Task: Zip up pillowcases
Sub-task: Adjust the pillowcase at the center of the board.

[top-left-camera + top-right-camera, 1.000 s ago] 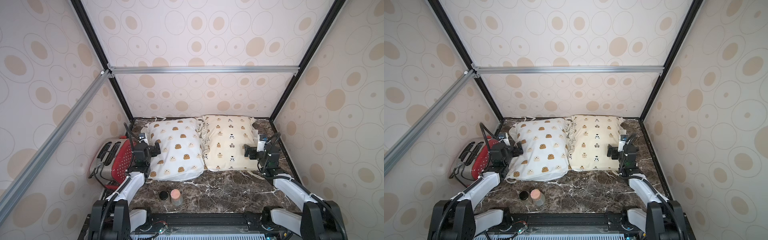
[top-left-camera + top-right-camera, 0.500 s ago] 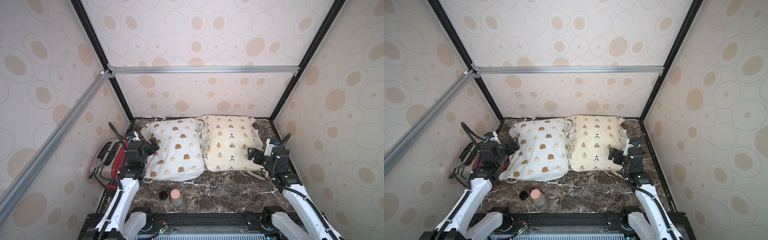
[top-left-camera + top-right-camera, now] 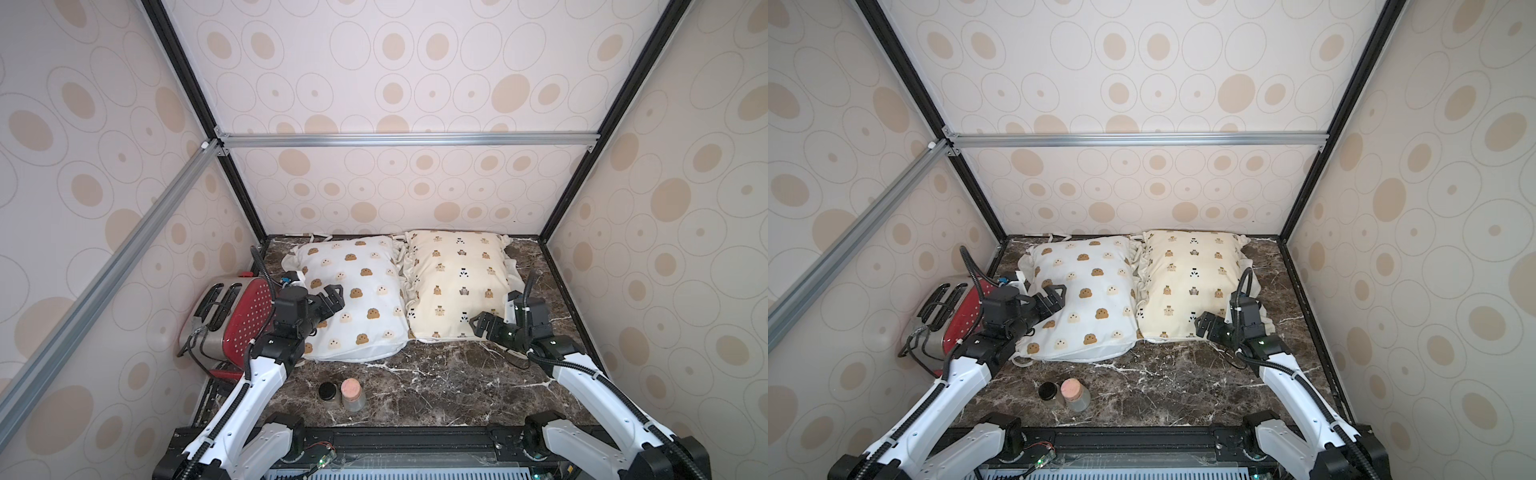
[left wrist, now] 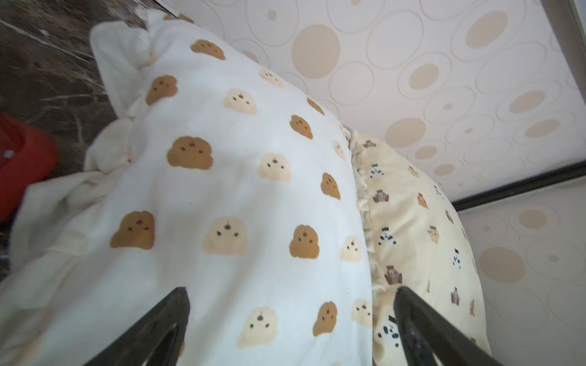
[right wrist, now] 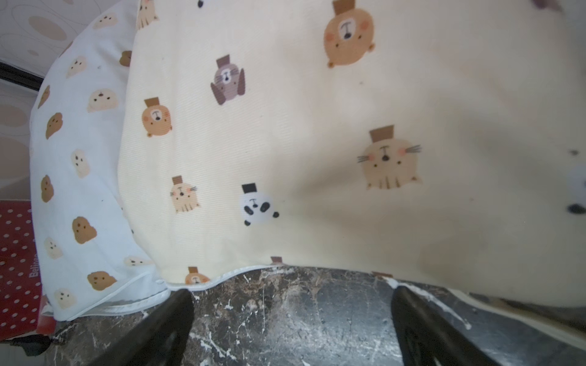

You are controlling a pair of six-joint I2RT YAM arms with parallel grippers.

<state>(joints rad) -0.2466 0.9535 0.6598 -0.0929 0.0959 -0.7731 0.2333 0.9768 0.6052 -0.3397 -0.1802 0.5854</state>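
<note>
Two pillows lie touching on the far half of the surface (image 3: pixel 436 382): white pillow (image 3: pixel 365 307) left, cream pillow (image 3: pixel 457 278) right. The left hand (image 3: pixel 334 296), spread wide and empty, hangs over the white pillow's left part; the right hand (image 3: pixel 478 326), likewise spread, is by the cream pillow's near edge.

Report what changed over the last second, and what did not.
Both arms shifted a little and turned their grippers. The left gripper swung inward over the white pillowcase. The right gripper came nearer, down to the near corner of the cream pillowcase, pointing inward. Both stay open and empty; nothing was grasped. Both pillowcases, the toaster and the two small jars have not moved.
</note>
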